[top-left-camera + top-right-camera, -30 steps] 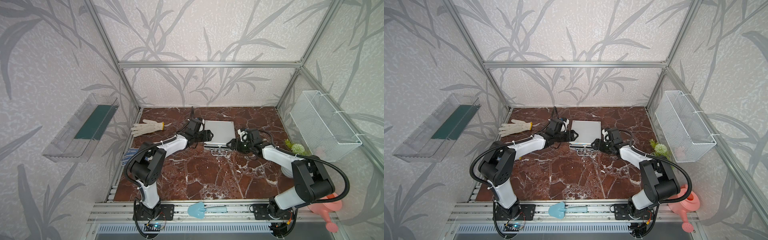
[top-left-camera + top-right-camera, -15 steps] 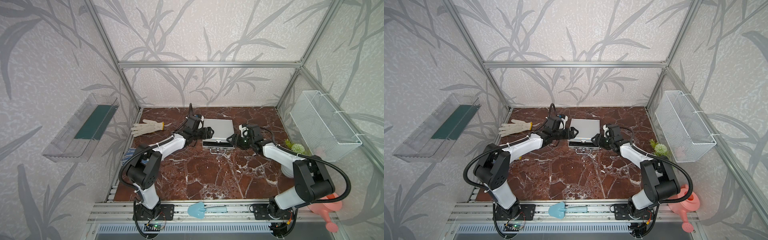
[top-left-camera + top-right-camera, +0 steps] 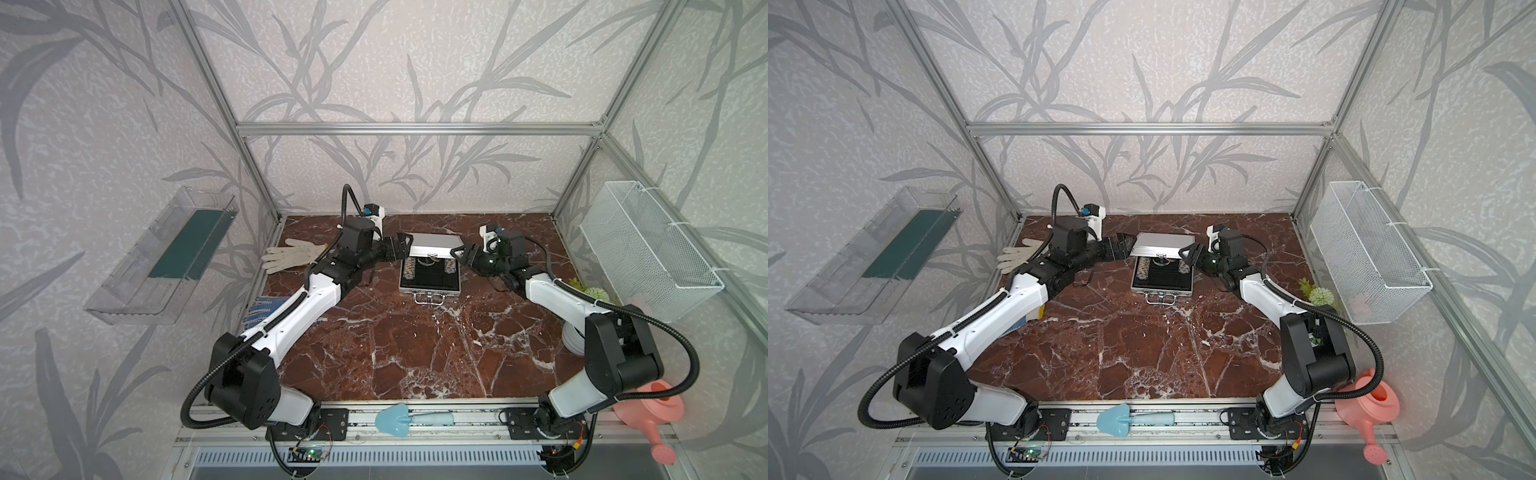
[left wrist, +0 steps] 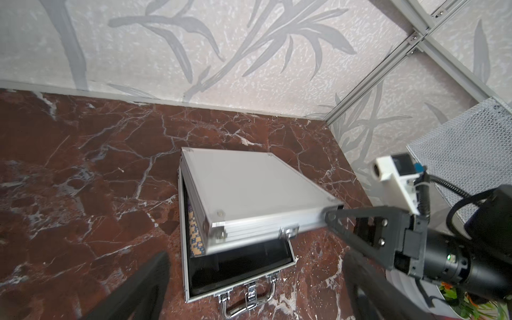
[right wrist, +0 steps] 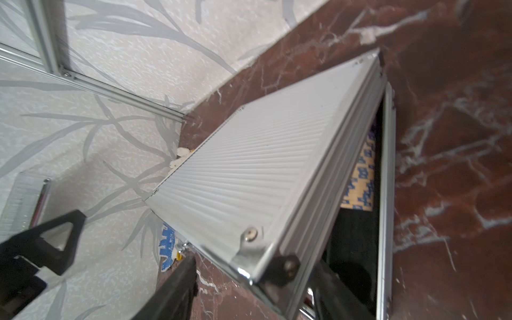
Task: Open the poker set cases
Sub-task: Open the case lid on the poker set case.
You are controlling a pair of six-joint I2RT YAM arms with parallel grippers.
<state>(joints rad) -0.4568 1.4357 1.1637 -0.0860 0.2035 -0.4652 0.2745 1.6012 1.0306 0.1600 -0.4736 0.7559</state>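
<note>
I find no text, label, brand, number or sign that can be read in any view. The ribbed lid of the poker set case [image 4: 263,188] carries no readable marking. The poker chips [image 4: 195,238] under it show only a blue-and-tan edge pattern, too blurred for me to make out characters.

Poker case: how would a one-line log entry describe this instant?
case: lid partly raised, chips showing | left gripper: open, beside lid | right gripper: open, finger at lid's front corner
</note>
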